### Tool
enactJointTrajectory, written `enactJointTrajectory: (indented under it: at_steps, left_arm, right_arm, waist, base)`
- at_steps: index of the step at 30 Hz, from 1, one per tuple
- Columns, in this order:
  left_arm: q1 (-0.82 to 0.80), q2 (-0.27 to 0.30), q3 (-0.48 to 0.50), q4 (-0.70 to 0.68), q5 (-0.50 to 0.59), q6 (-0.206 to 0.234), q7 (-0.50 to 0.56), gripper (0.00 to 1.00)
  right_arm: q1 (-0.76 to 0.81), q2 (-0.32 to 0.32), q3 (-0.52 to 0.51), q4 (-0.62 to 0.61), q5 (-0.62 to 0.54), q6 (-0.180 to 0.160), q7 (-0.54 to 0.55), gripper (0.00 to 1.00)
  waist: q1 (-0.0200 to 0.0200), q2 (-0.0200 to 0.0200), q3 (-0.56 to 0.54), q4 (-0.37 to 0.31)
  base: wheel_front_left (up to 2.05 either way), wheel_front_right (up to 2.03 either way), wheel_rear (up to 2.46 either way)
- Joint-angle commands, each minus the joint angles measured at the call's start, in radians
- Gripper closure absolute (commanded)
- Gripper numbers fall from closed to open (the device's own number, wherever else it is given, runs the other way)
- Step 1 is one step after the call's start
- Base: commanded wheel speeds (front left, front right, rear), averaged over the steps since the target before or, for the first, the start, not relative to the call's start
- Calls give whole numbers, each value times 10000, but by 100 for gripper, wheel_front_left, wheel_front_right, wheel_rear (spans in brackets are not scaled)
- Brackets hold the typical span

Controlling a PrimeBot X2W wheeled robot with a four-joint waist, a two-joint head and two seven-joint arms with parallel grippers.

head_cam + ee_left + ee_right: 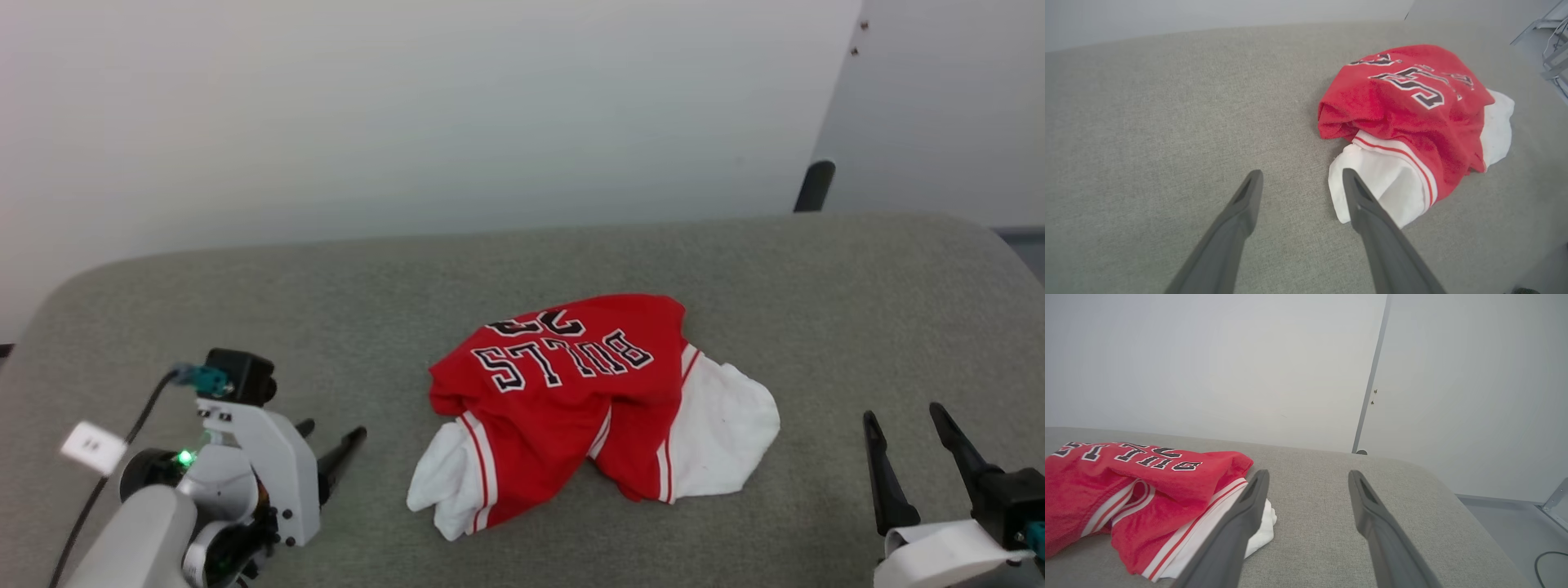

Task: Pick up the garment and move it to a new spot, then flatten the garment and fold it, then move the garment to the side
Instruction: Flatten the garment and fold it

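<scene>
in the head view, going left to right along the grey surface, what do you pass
white tag → left gripper, open → garment, crumpled, with one white sleeve at each end → right gripper, open

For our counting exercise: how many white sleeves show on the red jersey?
2: one sleeve at the garment's near-left corner, the other sleeve on its right; folds may hide parts.

One red jersey (571, 392) is lying on one grey padded surface (326, 302). Two grippers are showing: one left gripper (333, 433), one right gripper (903, 414), each carrying two dark fingers (1372, 212), four altogether.
</scene>
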Motion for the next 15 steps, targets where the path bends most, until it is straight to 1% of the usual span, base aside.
enactJointTrajectory:
  at_steps: [1,4,7,11,15]
  left_arm:
    - [-363,39,-255,360,-193,-21,717,0]
    - [-739,-3,-550,841,-353,-14,1651,0]
    - [-1034,-72,-731,1228,-445,46,2278,0]
    - [-1313,-62,-939,1605,-288,59,2605,0]
    - [-1605,-198,-1121,2170,-300,56,2872,0]
  right_arm:
    - [-207,24,68,24,95,1,-18,0]
    - [-370,68,107,55,107,1,-44,0]
    - [-462,111,96,116,157,1,-83,0]
    - [-561,194,115,127,130,1,-130,0]
    - [-654,225,136,220,143,1,-216,0]
  waist:
    - [0,0,382,-345]
    - [0,0,588,-544]
    - [0,0,814,-707]
    - [0,0,1020,-854]
    - [0,0,1217,-994]
  base:
    - [0,0,0]
    - [0,0,0]
    - [0,0,0]
    - [0,0,0]
    - [0,0,0]
